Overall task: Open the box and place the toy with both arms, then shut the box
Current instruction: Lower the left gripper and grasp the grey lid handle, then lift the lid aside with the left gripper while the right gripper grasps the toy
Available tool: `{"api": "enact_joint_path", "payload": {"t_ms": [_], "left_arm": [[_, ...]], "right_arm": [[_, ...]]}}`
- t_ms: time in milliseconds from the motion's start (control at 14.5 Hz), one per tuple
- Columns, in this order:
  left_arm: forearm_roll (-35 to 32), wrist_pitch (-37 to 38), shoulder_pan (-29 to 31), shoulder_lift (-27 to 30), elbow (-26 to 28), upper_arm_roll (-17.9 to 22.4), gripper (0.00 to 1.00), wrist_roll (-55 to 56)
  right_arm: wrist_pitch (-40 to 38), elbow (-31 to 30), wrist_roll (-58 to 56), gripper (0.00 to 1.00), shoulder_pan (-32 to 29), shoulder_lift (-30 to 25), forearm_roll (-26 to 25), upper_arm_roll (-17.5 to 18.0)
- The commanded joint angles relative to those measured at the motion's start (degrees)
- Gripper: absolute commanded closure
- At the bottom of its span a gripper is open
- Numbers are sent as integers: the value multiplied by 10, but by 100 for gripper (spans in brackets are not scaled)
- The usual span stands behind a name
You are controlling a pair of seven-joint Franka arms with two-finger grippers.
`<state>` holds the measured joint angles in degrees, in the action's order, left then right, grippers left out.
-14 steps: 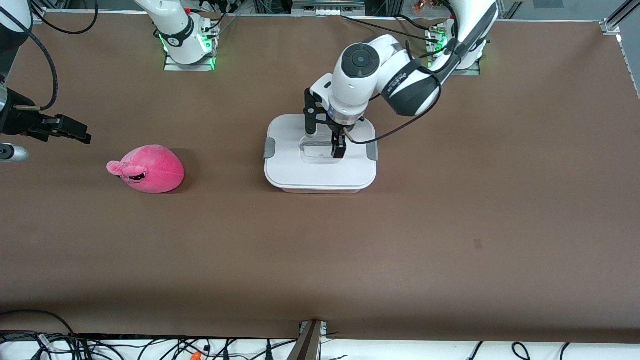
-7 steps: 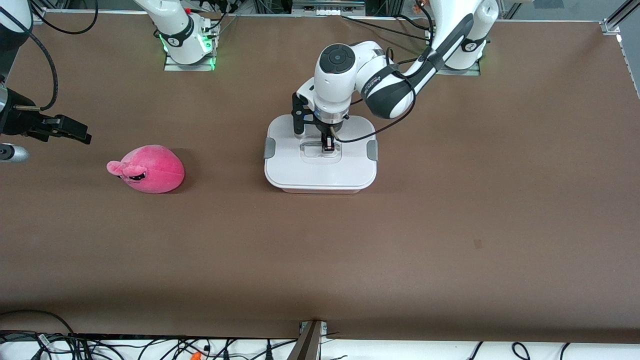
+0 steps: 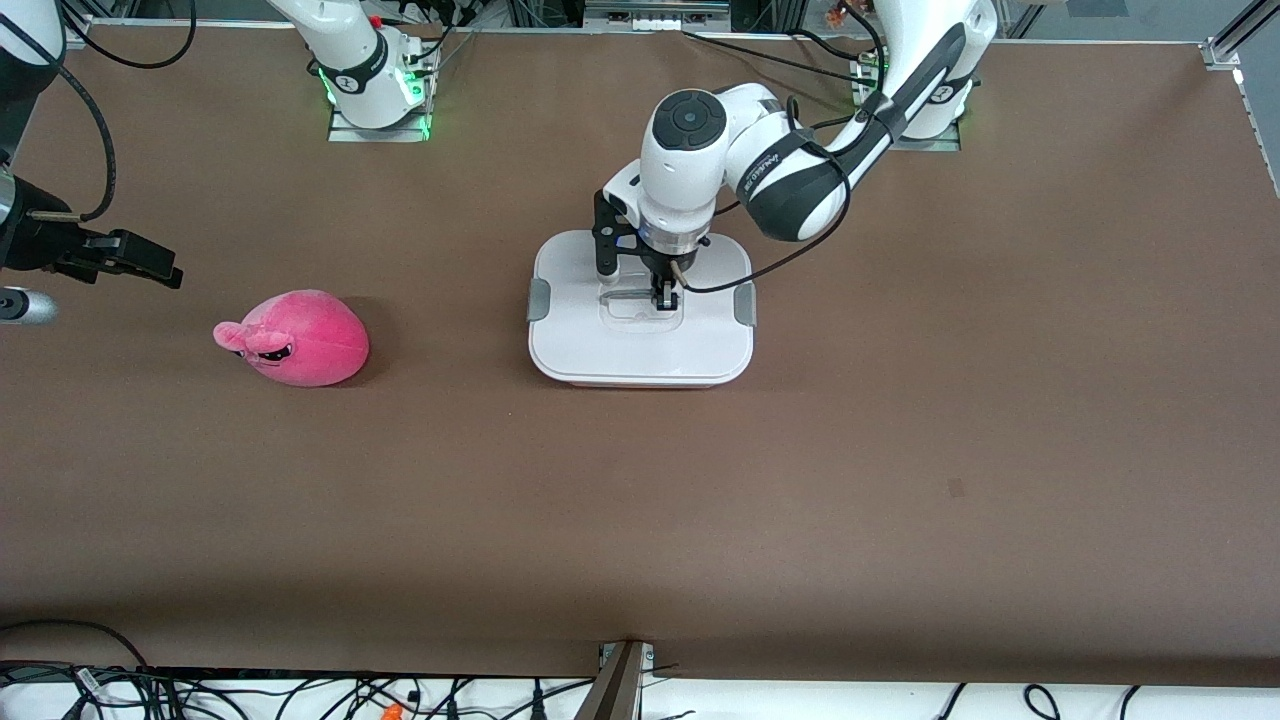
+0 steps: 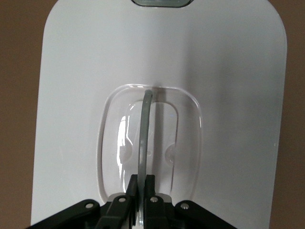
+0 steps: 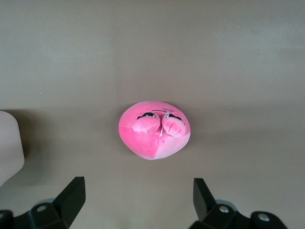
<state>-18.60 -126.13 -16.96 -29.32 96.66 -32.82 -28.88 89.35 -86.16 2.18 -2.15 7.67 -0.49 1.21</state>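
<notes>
The box [image 3: 640, 345] stands mid-table with its white lid [image 4: 71, 95] on and a grey clip [image 3: 539, 298] at each end. My left gripper [image 3: 662, 297] is over the lid's middle. In the left wrist view it [image 4: 142, 183] is shut on the clear handle [image 4: 143, 129], which stands up out of its recess. The pink toy [image 3: 295, 337] lies on the table toward the right arm's end. My right gripper [image 5: 138, 195] is open and empty, up in the air with the toy [image 5: 155, 129] in view between its fingers.
The brown table [image 3: 640, 520] is bare nearer the front camera. Cables lie along its near edge [image 3: 300, 695]. The right arm's hand [image 3: 110, 255] shows at the edge of the front view. A corner of the box [image 5: 9, 148] shows in the right wrist view.
My left gripper came down onto the lid's middle and shut on the handle; the handle now stands upright. The right arm and the toy have not moved.
</notes>
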Motion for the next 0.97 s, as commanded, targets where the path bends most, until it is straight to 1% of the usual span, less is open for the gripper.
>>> {"api": "enact_joint_path", "payload": {"t_ms": [0, 207, 345, 484, 622, 691, 898], "left_arm": [[-14, 11, -3, 12, 0, -1, 100, -6], [-14, 34, -4, 22, -3, -2, 100, -7], [-12, 58, 4, 38, -3, -19, 100, -8], [-5, 90, 4, 53, -12, -23, 100, -9], [-1, 123, 5, 67, -23, -23, 100, -8], [5, 144, 7, 71, -30, -23, 100, -7], [23, 240, 45, 74, -74, -25, 100, -10]], "right_arm": [[-1, 6, -4, 0, -4, 2, -7, 4], [3, 6, -3, 0, -3, 2, -6, 4], [19, -6, 5, 0, -1, 10, -6, 6], [67, -48, 6, 0, 2, 14, -6, 10], [98, -81, 8, 0, 14, 16, -5, 9], [105, -92, 7, 0, 17, 26, -6, 9], [127, -98, -1, 0, 19, 73, -7, 10]]}}
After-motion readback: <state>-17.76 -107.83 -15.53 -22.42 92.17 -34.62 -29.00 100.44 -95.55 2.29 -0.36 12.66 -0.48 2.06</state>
